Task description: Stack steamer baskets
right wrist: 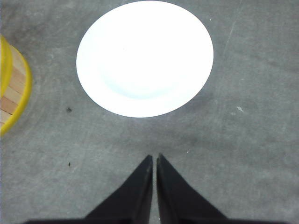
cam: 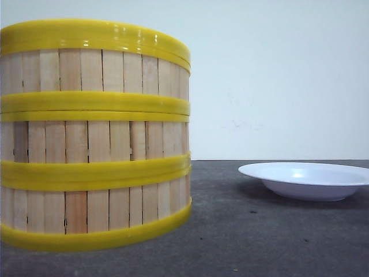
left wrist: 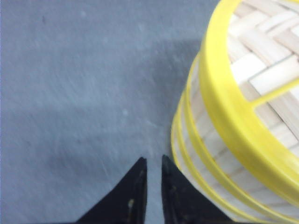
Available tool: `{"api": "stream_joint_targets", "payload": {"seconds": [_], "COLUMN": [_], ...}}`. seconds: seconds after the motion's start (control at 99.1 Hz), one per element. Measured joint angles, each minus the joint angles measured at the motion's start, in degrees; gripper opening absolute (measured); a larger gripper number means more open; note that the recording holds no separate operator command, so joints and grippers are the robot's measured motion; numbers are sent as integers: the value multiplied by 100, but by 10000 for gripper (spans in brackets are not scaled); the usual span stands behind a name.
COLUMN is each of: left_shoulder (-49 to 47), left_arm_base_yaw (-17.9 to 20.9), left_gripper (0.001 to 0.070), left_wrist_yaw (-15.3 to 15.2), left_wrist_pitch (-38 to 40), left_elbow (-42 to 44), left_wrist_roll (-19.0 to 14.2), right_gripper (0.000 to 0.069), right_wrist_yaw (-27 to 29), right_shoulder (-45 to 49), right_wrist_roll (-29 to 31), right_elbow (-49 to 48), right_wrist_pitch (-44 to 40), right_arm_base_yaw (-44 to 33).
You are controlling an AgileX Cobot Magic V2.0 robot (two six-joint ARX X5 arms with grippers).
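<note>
The three steamer baskets stand stacked one on another in a single column on the dark grey table, their yellow rims meeting in bands between the walls of pale upright slats. The middle and bottom tiers sit slightly askew, so the lower bands look tilted in the front view. From the left wrist camera the top basket is open, showing its woven slat base and a yellow crossbar under the rim.

The left gripper hovers above the bare table just beside the stack's wall, apart from it and holding nothing. Its black fingers are drawn nearly together, with only a thin gap between the tips.

The right gripper hangs over the table well away from the stack, only an edge of which shows at the side of its view. Its fingers are also almost closed, a narrow slit between them, and it is empty. Just ahead of its fingertips lies a white shallow plate, empty and flat on the table, separate from the stack.
</note>
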Motion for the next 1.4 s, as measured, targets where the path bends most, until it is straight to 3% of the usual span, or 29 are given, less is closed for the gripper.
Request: {"api": "stream_joint_targets", "payload": {"seconds": [0.131, 0.373, 0.636, 0.858, 1.403], "left_shoulder": [-776, -2444, -4011, -4000, -3995], "left_arm_base_yaw": [184, 433, 433, 433, 433], "left_gripper": [25, 25, 25, 24, 24], "left_wrist_yaw": [-42, -35, -33, -31, -33], "left_wrist_pitch": [551, 2109, 3062, 3700, 3696], "left_elbow": [-704, -2787, -4461, -4843, -4846], "left_wrist_roll": [87, 81, -181, -243, -245], "right_gripper": [10, 10, 10, 10, 10], "right_wrist_yaw": [0, 0, 0, 0, 0], "right_shoulder": [0, 0, 0, -9, -7], "right_wrist_roll": [-2, -2, -2, 0, 0], "right_elbow": [0, 0, 0, 0, -2], "right_wrist_pitch": [7, 4, 7, 48, 87], "right_arm_base_yaw": [0, 0, 0, 0, 0]}}
